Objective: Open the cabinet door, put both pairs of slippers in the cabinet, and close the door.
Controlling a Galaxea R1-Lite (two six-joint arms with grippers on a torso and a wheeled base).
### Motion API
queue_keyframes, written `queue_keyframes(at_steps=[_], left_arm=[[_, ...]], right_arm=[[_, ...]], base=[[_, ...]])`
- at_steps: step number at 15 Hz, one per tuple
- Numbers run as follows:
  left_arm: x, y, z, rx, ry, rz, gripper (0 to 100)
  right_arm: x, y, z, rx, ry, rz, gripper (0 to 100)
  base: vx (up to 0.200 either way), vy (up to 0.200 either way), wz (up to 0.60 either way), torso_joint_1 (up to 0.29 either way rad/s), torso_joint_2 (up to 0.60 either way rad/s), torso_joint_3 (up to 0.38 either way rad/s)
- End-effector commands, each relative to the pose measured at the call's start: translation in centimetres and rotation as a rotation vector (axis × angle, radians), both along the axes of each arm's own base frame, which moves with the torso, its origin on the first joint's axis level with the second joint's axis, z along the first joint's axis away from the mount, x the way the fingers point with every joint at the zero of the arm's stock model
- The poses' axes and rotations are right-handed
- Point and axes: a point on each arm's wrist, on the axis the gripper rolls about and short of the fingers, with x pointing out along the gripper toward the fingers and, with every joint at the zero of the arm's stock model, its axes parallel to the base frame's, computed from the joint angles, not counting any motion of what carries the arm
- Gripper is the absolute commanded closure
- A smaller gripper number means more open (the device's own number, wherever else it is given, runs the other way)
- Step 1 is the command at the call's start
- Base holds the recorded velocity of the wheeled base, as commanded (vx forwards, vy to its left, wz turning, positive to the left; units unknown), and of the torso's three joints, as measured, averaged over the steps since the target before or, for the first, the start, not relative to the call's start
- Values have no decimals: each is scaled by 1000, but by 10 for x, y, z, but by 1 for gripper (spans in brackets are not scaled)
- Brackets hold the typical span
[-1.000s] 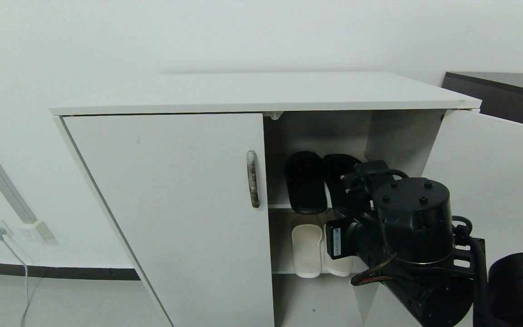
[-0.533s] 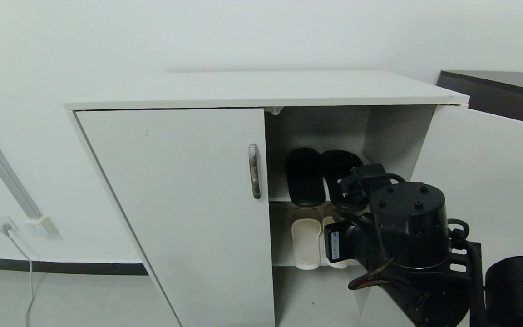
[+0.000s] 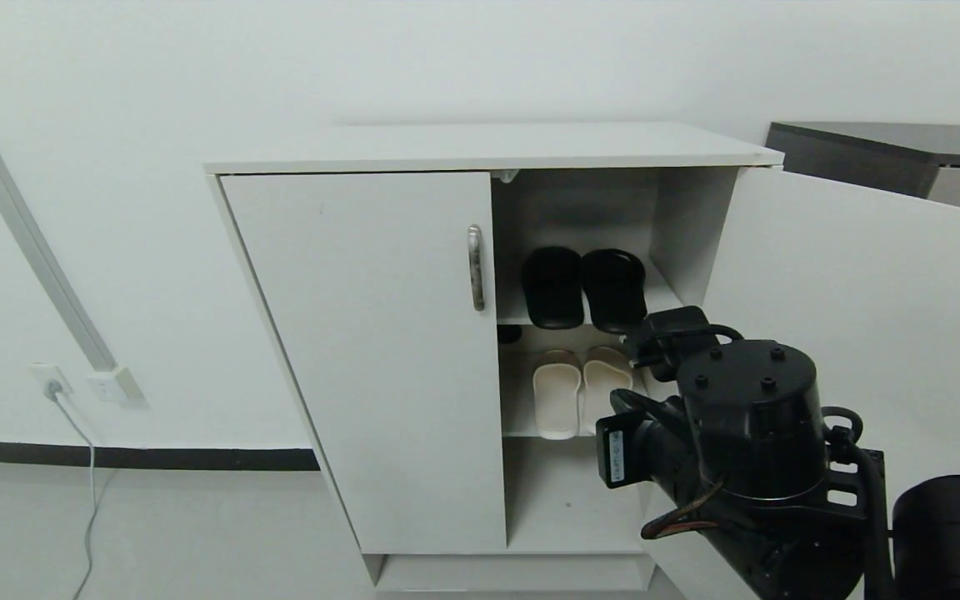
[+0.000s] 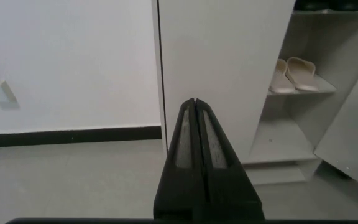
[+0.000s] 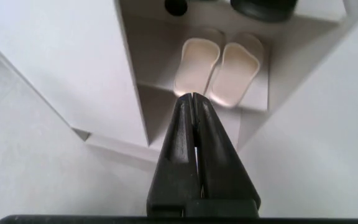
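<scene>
The white cabinet [image 3: 488, 146] has its left door [image 3: 380, 350] closed and its right door [image 3: 847, 292] swung wide open. A black pair of slippers [image 3: 584, 287] lies on the upper shelf. A cream-white pair of slippers [image 3: 580, 390] lies on the shelf below, and both pairs point inward. My right arm [image 3: 738, 442] hangs in front of the opening, outside the shelves. My right gripper [image 5: 193, 98] is shut and empty, below and short of the white slippers [image 5: 222, 65]. My left gripper [image 4: 194, 102] is shut and empty, low before the closed door [image 4: 222, 62].
A metal handle [image 3: 475, 267] runs down the closed door's inner edge. A small dark thing [image 3: 509, 334] sits at the left of the white slippers' shelf. A wall outlet [image 3: 51, 385] with a hanging cable is at the left, a dark counter [image 3: 888, 150] at the right.
The head camera has backed away, so the cabinet looks smaller and shows down to its base. My right arm has come back out of the opening. The slippers have not moved.
</scene>
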Motion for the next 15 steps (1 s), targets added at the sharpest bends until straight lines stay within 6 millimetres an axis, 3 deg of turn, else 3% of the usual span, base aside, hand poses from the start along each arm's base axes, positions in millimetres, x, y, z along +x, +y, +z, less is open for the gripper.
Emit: queue_keyframes(at_steps=[1, 9, 15], left_arm=[[0, 0, 0, 0, 0, 0, 100], [0, 0, 0, 0, 0, 0, 100], [0, 0, 0, 0, -1, 0, 100]], right_arm=[[0, 1, -2, -4, 3, 0, 100], [0, 0, -5, -12, 12, 1, 100], [12, -3, -21, -17, 7, -24, 100]], base=[[-200, 0, 0, -2, 12, 2], [-200, 0, 0, 1, 1, 2], [0, 0, 0, 0, 0, 0]])
